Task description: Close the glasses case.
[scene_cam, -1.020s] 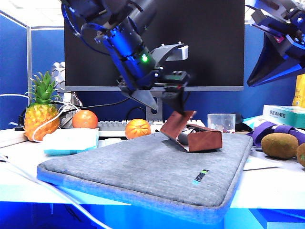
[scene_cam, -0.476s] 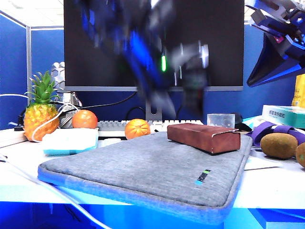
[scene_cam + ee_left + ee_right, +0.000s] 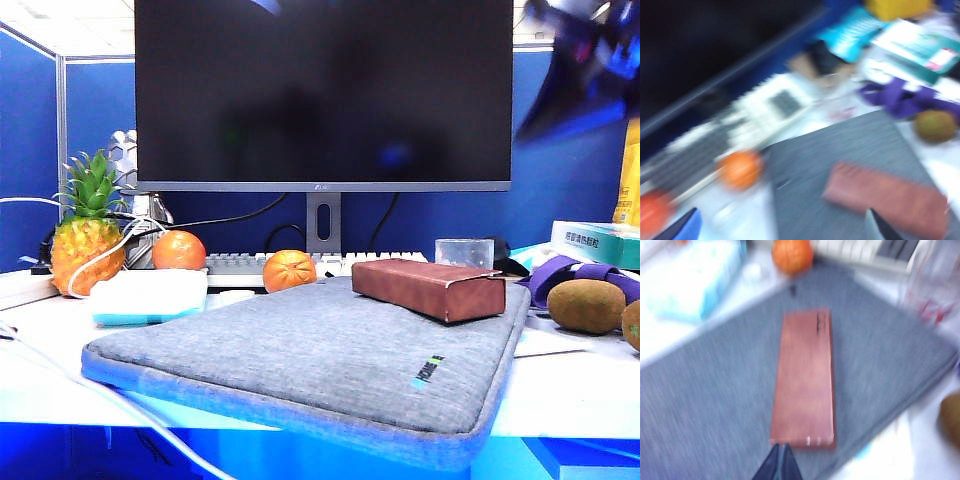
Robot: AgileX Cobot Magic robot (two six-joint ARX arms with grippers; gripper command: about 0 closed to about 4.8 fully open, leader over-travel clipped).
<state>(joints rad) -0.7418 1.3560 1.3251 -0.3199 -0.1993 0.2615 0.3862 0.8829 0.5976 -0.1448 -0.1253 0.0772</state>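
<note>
We saw the grey laptop sleeve lying across the bench, and on its far right part rested the glasses case, shut with its flap down. The left gripper hung above the sleeve, fingers spread wide and empty. The right gripper hovered over the case's end, fingers pressed together.

glasses case lid shut, left gripper withdrawn
</note>
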